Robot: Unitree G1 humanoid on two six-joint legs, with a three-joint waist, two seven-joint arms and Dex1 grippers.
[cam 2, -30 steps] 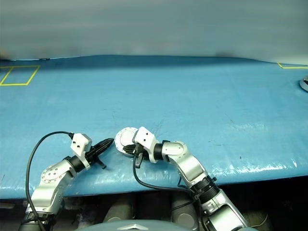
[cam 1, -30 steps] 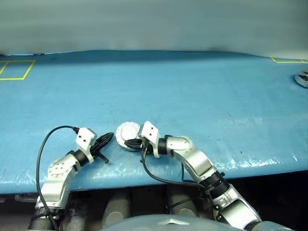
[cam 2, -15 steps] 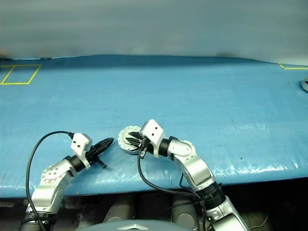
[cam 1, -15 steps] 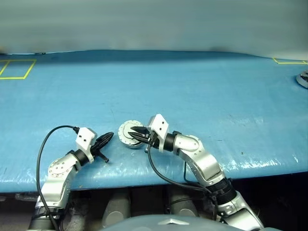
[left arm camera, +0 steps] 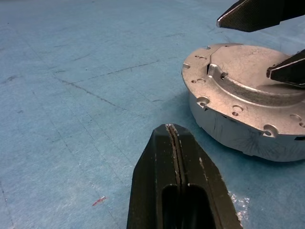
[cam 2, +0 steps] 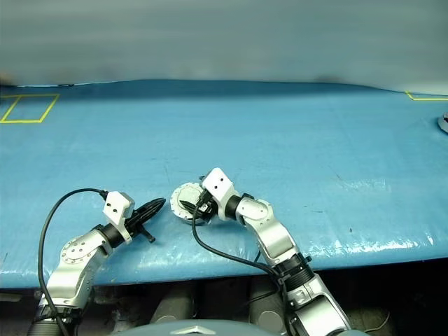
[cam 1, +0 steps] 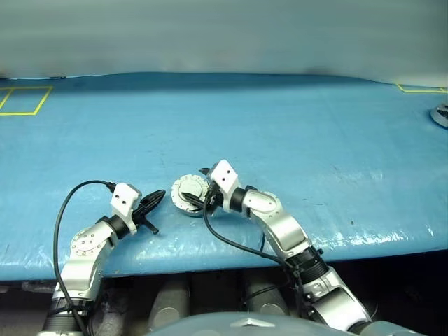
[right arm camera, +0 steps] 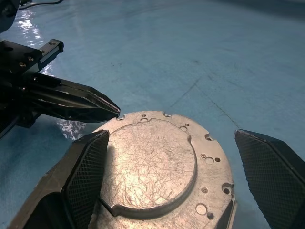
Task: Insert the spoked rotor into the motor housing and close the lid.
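Note:
The motor housing (cam 1: 187, 194) is a short round grey metal cup on the blue table, near the front edge. Its lid (right arm camera: 152, 160) lies flat on top with the plain grey face up. The spoked rotor is hidden. My right gripper (cam 1: 199, 189) is open and reaches in from the right, one finger (right arm camera: 86, 167) over the housing's top and the other beyond its far side, just above its rim. My left gripper (left arm camera: 174, 133) is shut and empty. Its pointed tip (right arm camera: 102, 106) rests a short way left of the housing, apart from it.
The blue table top (cam 1: 294, 133) stretches far ahead and to both sides. Yellow tape marks a square (cam 1: 24, 101) at the far left and a corner (cam 1: 420, 89) at the far right. A small silver object (cam 1: 440, 114) lies at the right edge. The table's front edge is close in front of the housing.
My right gripper has gone from shut over the lid to wide open, and its hand has shifted slightly forward and up. The housing and the left gripper have stayed in place.

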